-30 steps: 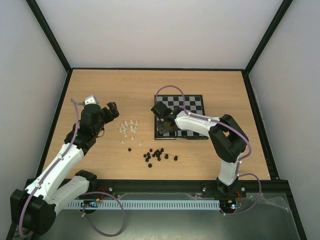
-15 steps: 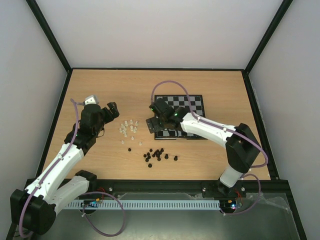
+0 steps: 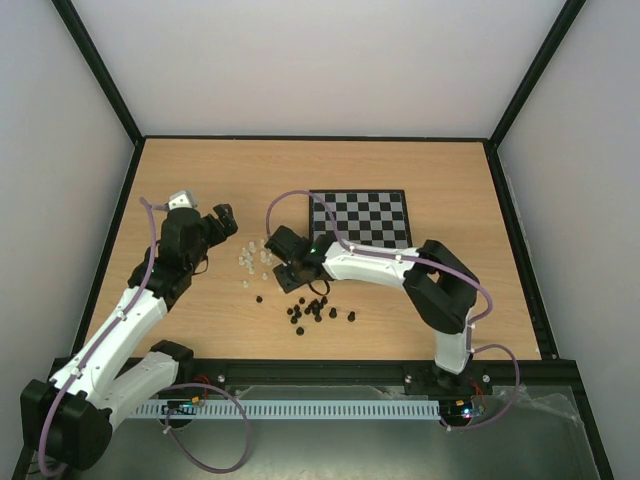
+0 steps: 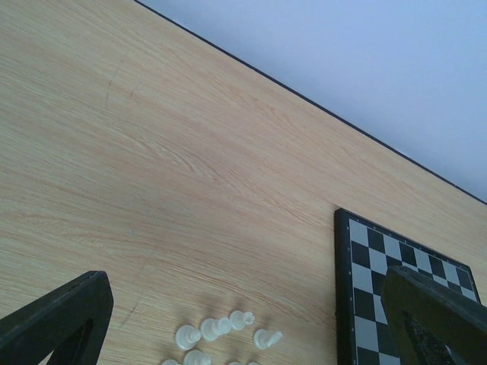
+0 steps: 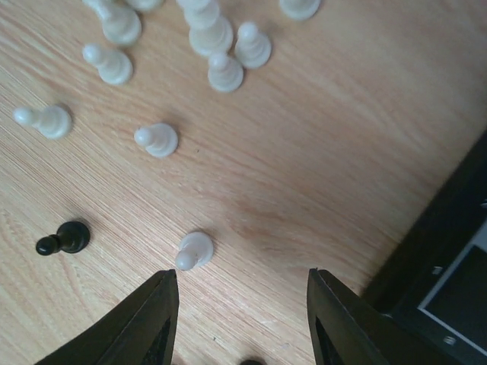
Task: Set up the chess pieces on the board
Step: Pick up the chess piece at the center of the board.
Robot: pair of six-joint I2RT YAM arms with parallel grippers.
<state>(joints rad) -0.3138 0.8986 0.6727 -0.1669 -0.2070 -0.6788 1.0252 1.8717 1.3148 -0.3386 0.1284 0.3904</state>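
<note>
Though the right hand (image 5: 241, 280) is held low over the desk (image 5: 342, 152), fingers (image 5: 148, 319) apart and empty, the nearest white pawn (image 5: 194, 251) is noted just ahead, off-centre, away from the board (image 5: 437, 251).

Top cam high behind bases, sees whole table (image 3: 200, 180); wrist cams low, close — all share white pieces (image 3: 257, 256) by board (image 3: 360, 215).

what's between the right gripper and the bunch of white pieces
In the right wrist view, a lone white pawn sits just ahead of the right gripper; otherwise bare table up to the chess pieces.
</note>
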